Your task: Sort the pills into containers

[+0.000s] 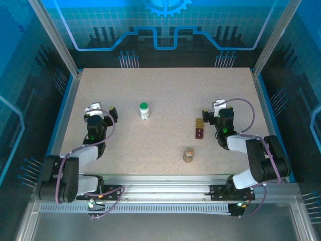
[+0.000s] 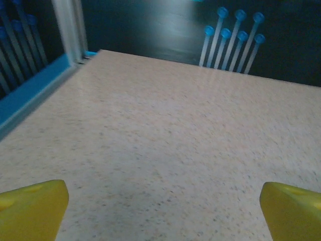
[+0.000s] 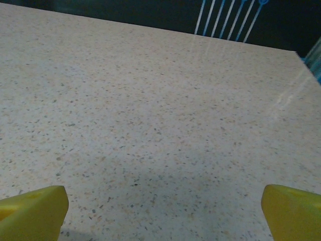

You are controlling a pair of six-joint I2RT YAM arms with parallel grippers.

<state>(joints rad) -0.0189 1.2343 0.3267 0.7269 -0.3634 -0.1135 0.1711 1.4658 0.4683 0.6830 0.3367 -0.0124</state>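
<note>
From above, the left gripper [image 1: 103, 110] and right gripper [image 1: 212, 109] both hang over the speckled table [image 1: 165, 85] with their jaws spread wide and nothing between them. That view alone takes in the goods. The yellow box [image 1: 199, 122] sits just beside the right jaws on their inner side, and the dark red box [image 1: 199, 133] is right behind it toward the arm bases; whether the two touch cannot be told. A white bottle [image 1: 144, 111] with a green cap stands upright off the inner side of the left jaws, nearer to them than to the right pair. A small clear jar [image 1: 188, 155] with brownish contents stands behind the right jaws, toward the bases and well apart from them; what is inside is too small to tell. The wrist cameras give what the overhead view cannot. The left gripper [image 2: 160, 216] shows yellow fingertips [image 2: 31, 208] at the lower corners with bare table between, and blue-tipped pins [image 2: 231, 37] ahead beyond the table edge. The right gripper [image 3: 163, 216] shows yellow fingertips [image 3: 33, 213] likewise set far apart over bare surface. Count: two grippers, two boxes, one bottle, one jar
</note>
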